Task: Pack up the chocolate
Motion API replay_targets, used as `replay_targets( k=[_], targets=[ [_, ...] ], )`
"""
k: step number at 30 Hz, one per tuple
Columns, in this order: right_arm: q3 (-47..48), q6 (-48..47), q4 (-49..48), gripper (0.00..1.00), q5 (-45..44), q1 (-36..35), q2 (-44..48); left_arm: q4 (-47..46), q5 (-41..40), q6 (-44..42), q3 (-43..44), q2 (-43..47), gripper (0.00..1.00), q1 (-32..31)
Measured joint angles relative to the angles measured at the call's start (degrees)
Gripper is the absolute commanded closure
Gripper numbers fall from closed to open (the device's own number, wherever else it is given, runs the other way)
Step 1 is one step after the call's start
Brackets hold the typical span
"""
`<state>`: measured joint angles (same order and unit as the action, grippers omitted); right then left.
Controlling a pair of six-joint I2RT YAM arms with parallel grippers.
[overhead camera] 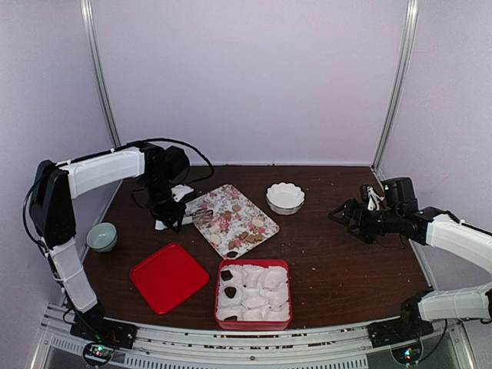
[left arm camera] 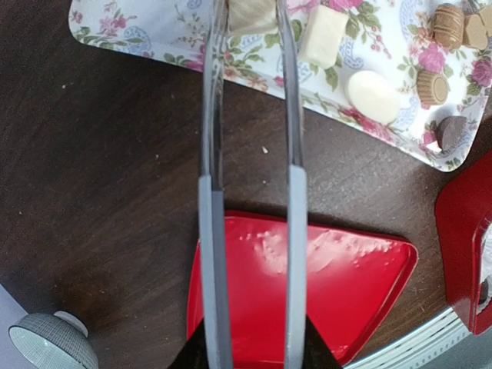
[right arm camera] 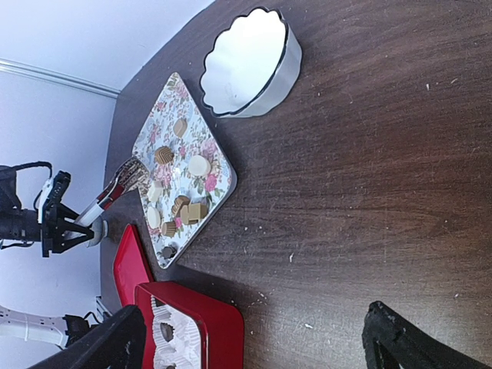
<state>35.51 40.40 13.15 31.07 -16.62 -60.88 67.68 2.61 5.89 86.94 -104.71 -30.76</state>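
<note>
Jaws, left gripper [overhead camera: 167, 207]: closed on tongs [left arm camera: 210, 231]. The prongs run nearly parallel with a narrow gap, tips over the tray [left arm camera: 123, 27], a tan chocolate [left arm camera: 250, 11] between them at the frame edge; whether it is pinched cannot be told.
Jaws, right gripper [right arm camera: 254, 310]: spread wide, holding nothing.
Left arm: elbow high at the left, forearm level, wrist bent down beside the tray's left corner.
Right arm: low, stretched leftward, pointing at the tray from well apart.
Other chocolate: most loose on the tray; a few dark pieces in paper cups [overhead camera: 257, 280] in the red box [overhead camera: 254, 326].
Lid [overhead camera: 169, 277]: on the table [overhead camera: 338, 269], left of the box.
</note>
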Motion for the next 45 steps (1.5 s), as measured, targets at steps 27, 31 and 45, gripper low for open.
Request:
replay_targets(
  k=[27, 31, 45],
  targets=[
    [1.03, -1.66, 0.37, 0.00, 1.62, 0.00, -0.96, 1.01, 11.21, -1.40, -9.01, 22.03, 0.82, -21.14],
    [1.03, -1.68, 0.35, 0.00, 2.01, 0.00, -0.96, 1.22, 14.19, -1.86, -11.96, 23.74, 0.82, -25.40],
    [-0.04, -1.16, 0.35, 0.00, 2.19, -0.02, -0.13, 1.14, 21.57, -3.08, -19.17, 24.20, 0.79, -29.57]
  ],
)
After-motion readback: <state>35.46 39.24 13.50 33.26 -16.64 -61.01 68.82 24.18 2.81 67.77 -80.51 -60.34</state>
